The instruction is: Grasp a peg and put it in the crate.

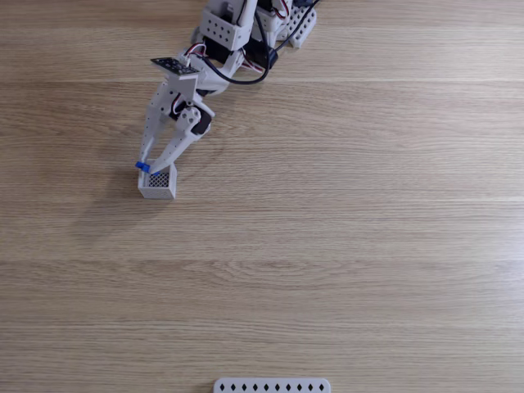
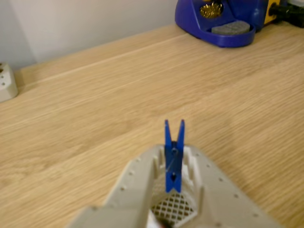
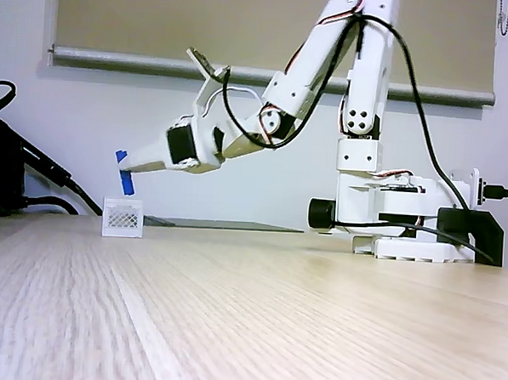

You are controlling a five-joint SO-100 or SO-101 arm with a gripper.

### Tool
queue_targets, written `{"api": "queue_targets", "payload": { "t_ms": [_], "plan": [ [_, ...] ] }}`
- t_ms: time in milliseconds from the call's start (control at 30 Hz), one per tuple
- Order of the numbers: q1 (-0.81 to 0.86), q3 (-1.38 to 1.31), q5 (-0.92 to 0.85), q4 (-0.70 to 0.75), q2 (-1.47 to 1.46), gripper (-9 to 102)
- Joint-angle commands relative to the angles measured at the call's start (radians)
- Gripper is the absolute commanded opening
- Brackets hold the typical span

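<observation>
A slim bright-blue peg [image 1: 142, 166] is clamped at the tips of my gripper [image 1: 151, 167], which is shut on it. In the wrist view the peg [image 2: 174, 156] stands upright between the white fingers [image 2: 137, 175], its forked end pointing away, with the crate's mesh bottom [image 2: 173, 208] showing just beneath it. From the side, the peg [image 3: 124, 175] hangs tilted in the air just above the small white crate [image 3: 122, 217], and the gripper [image 3: 126, 166] points down and left. From above, the crate [image 1: 157, 184] sits right under the fingertips.
A white strip with diamond holes [image 1: 272, 385] lies at the table's near edge. A blue stand [image 2: 218, 23] sits far ahead on the right, a white object [image 2: 5, 83] at the left edge. Black cables [image 3: 8, 173] lie left of the crate; the arm's base [image 3: 405, 228] is right.
</observation>
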Motion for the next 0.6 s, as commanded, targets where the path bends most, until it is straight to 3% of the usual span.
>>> {"api": "queue_targets", "payload": {
  "t_ms": [0, 167, 400, 467, 567],
  "plan": [
    [0.008, -0.075, 0.006, -0.040, 0.002, -1],
    [0.006, -0.075, 0.006, -0.038, 0.003, 2],
    [0.005, -0.075, 0.006, -0.038, 0.015, 19],
    [0.005, -0.075, 0.008, -0.038, 0.015, 17],
    [0.000, -0.074, 0.012, -0.035, 0.029, 5]
  ]
}}
